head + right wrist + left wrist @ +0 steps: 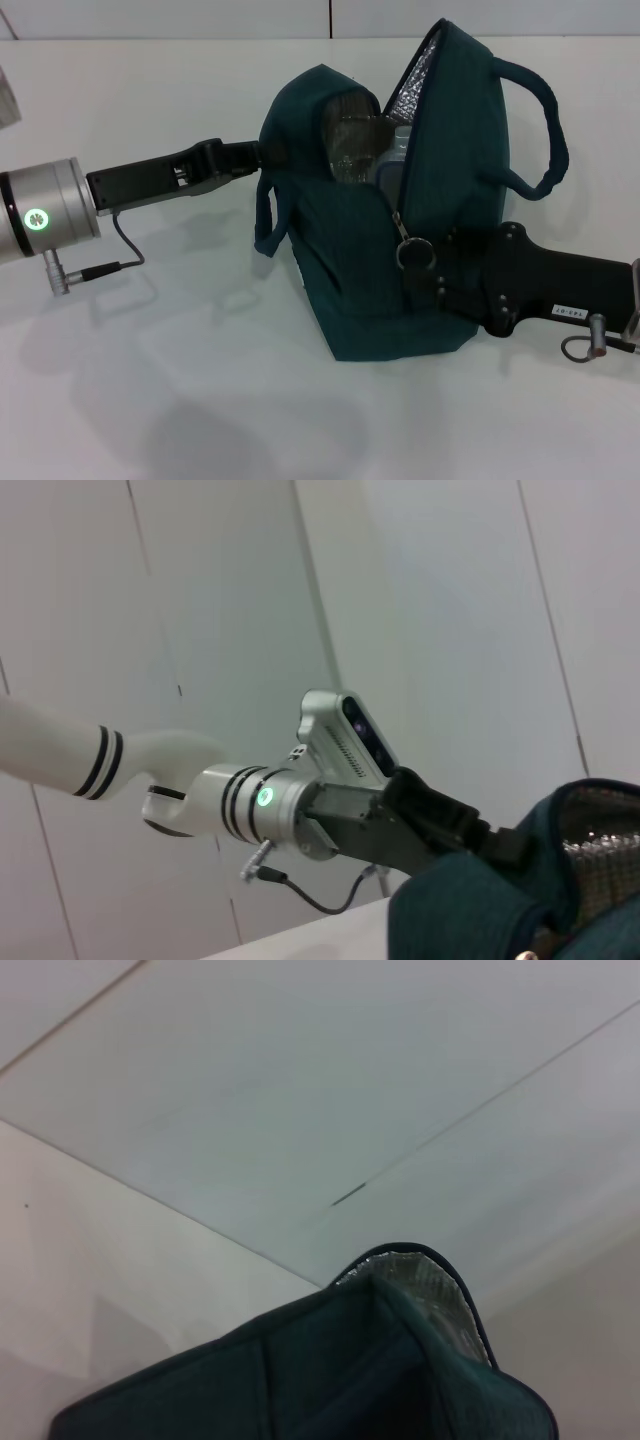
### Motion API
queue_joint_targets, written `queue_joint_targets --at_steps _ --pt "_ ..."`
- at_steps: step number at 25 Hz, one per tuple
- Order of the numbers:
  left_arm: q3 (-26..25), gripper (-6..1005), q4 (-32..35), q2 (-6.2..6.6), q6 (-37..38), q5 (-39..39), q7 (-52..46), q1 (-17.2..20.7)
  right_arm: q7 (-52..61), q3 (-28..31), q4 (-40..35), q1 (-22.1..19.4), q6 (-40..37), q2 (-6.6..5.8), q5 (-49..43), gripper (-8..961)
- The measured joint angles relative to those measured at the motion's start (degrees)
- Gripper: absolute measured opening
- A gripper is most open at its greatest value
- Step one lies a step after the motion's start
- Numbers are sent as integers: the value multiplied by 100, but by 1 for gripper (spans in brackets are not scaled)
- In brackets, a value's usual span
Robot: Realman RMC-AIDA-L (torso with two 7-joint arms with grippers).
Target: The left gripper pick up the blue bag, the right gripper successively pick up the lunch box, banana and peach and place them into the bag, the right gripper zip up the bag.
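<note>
Your left gripper (268, 153) reaches in from the left and clamps the left edge of the blue bag (400, 270), holding the mouth of the bag up above the white table (150, 380). Its fingertips disappear into the fabric fold, so you see them closed on cloth rather than spread. In the right wrist view the same gripper (495, 842) shows as a black finger body running from a silver wrist with a green light straight into the teal cloth (470, 905).

The bag stands upright just ahead of that gripper, its top partly gaping. The silver foil lining (415, 75) shows inside the raised flap, and the lunch box (362, 145) sits within the opening, its clear plastic wall visible to the right of the left gripper's tip. One loop handle (540, 125) arches off the far side of the bag, away from the left gripper; the other (265, 215) hangs just below it.

Your right gripper (432, 268) comes in low from the right and presses against the bag's front face, with the ring zipper pull (412, 252) at its fingertips. You cannot tell whether those fingers grip the pull or only touch it.

From the left wrist camera you see only the bag's upper rim (400, 1360), with foil lining at its peak, against the pale table.
</note>
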Motion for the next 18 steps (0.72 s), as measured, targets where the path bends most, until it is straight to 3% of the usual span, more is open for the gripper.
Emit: queue_joint_targets --at_steps 4,8,18 --pt "2 168 0 -18 37 0 0 1 1 -2 31 -21 48 5 152 425" --pt "18 171 0 -35 53 0 0 7 1 -20 160 19 72 11 273 225" --pt "1 176 5 -52 185 0 -1 -2 162 -36 230 2 90 3 269 11"
